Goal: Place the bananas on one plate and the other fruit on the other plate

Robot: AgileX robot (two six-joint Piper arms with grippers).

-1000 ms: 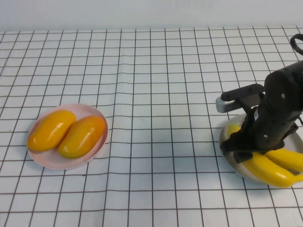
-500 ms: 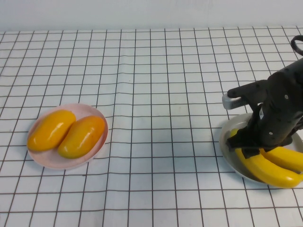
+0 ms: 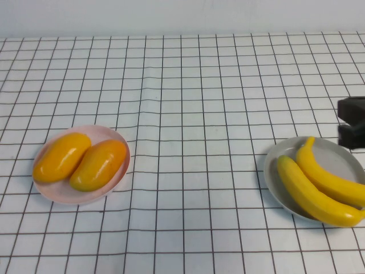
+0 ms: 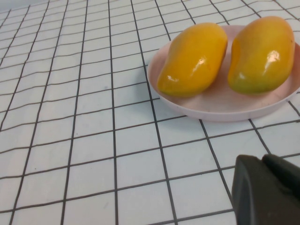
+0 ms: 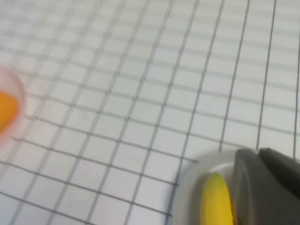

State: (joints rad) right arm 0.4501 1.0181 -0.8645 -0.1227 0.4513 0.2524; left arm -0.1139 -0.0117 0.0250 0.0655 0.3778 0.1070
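Observation:
Two bananas [image 3: 315,191] lie side by side on the grey plate [image 3: 337,150] at the right. In the right wrist view one banana [image 5: 215,201] tip and the grey plate [image 5: 186,187] show beside my right gripper [image 5: 258,157], which is shut and holds nothing. It hangs at the table's right edge, just beyond the plate. Two orange-yellow fruits [image 3: 61,156] [image 3: 98,164] rest on the pink plate [image 3: 118,142] at the left. My left gripper [image 4: 262,161] is shut and empty, a little short of the pink plate [image 4: 220,105] and its fruits [image 4: 193,58].
A white cloth with a black grid [image 3: 188,114] covers the table, slightly rippled near the middle. A pale wall runs along the far edge. A dark part of the right arm [image 3: 352,123] juts in at the right edge.
The right arm has risen off the grey plate and pulled back to the right edge, and its gripper has shut. Both bananas now lie uncovered. The left side has not changed.

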